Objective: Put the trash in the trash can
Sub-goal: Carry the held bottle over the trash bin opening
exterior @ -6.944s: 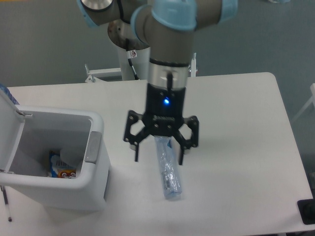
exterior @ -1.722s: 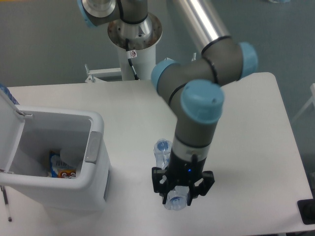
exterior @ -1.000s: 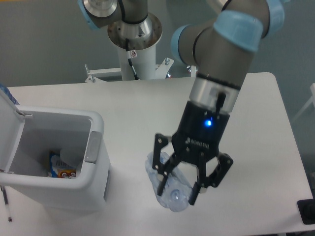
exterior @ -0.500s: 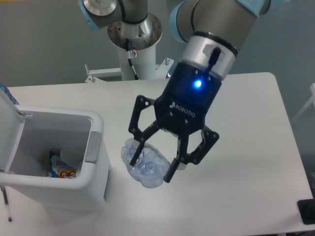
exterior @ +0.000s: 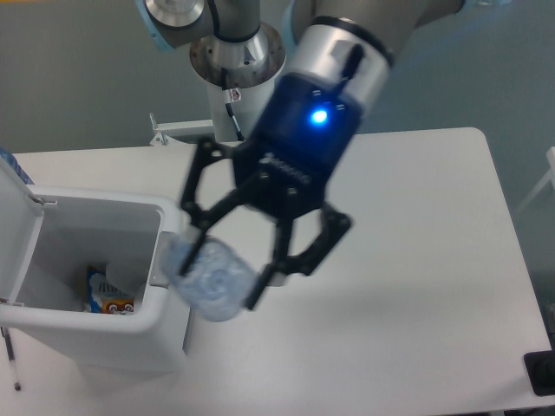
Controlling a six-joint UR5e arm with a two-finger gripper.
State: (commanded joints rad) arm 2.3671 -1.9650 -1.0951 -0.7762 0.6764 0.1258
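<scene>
Just right of the trash can (exterior: 104, 342) rim, gripper (exterior: 227, 269) fingers pinch the water bottle (exterior: 206, 279) mid-body in the air; bottle looks light, thin-walled, slick and crushable, so mid-body grip seems safest, bin interior farther left.

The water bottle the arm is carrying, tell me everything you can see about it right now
The water bottle is clear, crinkly-looking plastic with a bluish tint, blurred by motion. It is off the table, clamped between the black fingers of the gripper, its rounded end facing the camera. It hangs over the near right rim of the open white trash can, covering part of the grey latch panel. Its cap and label cannot be made out.
</scene>
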